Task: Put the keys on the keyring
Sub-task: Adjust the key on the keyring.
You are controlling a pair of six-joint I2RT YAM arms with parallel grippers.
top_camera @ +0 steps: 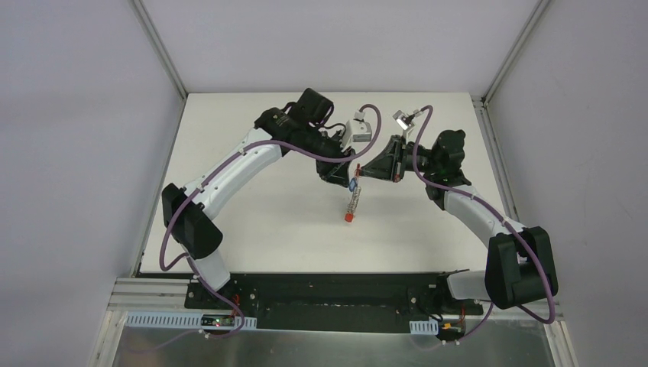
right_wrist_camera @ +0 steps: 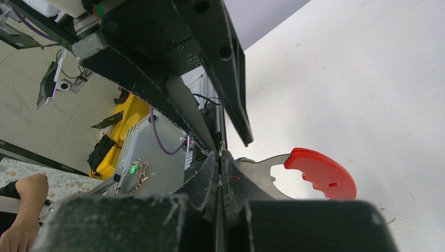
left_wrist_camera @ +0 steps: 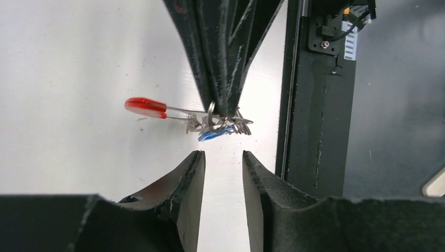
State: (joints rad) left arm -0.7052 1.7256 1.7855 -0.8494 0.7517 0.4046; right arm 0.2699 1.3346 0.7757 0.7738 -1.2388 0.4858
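The keyring (top_camera: 351, 203) hangs over the middle of the white table, its red half (left_wrist_camera: 146, 107) pointing away from the grip. My right gripper (right_wrist_camera: 219, 157) is shut on its grey metal half (right_wrist_camera: 257, 170), beside the red part (right_wrist_camera: 321, 174). Keys (left_wrist_camera: 231, 125) bunch at the gripped end, one with a blue tag (left_wrist_camera: 214, 134). My left gripper (left_wrist_camera: 223, 157) faces that bunch from a short gap away, open, with nothing between its fingers. From above, the two grippers meet tip to tip, left gripper (top_camera: 341, 174), right gripper (top_camera: 361, 174).
The black base rail (top_camera: 328, 290) runs along the near edge of the white table (top_camera: 267, 229), and shows as a dark upright bar (left_wrist_camera: 315, 105) in the left wrist view. Grey walls and metal posts (top_camera: 160, 46) enclose the table.
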